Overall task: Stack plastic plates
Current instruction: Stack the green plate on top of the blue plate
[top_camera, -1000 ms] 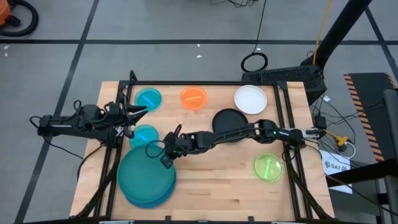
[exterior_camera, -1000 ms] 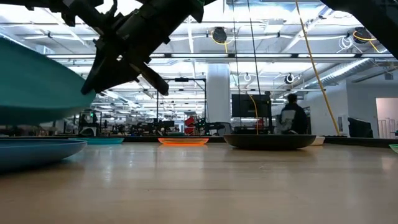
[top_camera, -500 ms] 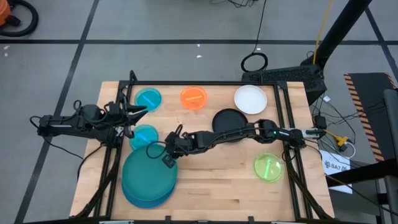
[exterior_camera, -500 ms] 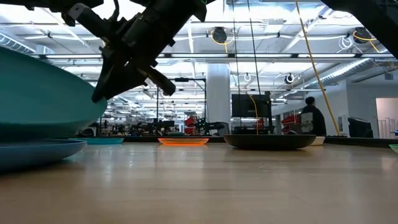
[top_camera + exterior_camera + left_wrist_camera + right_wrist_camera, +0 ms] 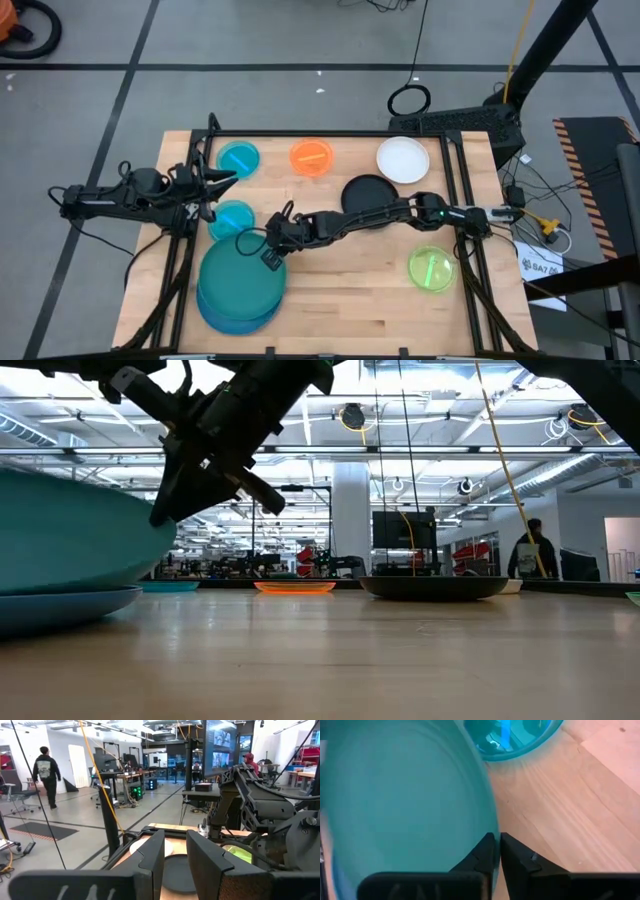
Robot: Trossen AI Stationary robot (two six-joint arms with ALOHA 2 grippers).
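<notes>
A large teal plate point(image 5: 240, 280) lies over a large blue plate point(image 5: 222, 318) at the table's near left. In the low view the teal plate point(image 5: 70, 535) sits tilted above the blue one point(image 5: 60, 603). My right gripper point(image 5: 263, 247) reaches slanting down to the teal plate's far right rim and is shut on it. My left gripper point(image 5: 228, 178) hangs level and open above the table's left side, with nothing between its fingers point(image 5: 152, 857). My right gripper pinches the teal plate's rim point(image 5: 494, 827) between its two fingers, on the plate's far right side. The fingers point(image 5: 487, 851) come slanting down from the table's right. The plate lies tilted over the blue plate, which part rests there is hidden.
Two small cyan plates point(image 5: 238, 158) point(image 5: 233, 217), an orange plate point(image 5: 311, 157), a white plate point(image 5: 403, 160), a black plate point(image 5: 366, 192) and a lime plate point(image 5: 432, 269) lie about the table. Bare wood is near the middle point(image 5: 340, 290). A person point(image 5: 530, 555) walks in the room behind.
The teal plate has sunk lower over the blue plate and lies flatter than a second ago, with my right gripper staying at its rim.
</notes>
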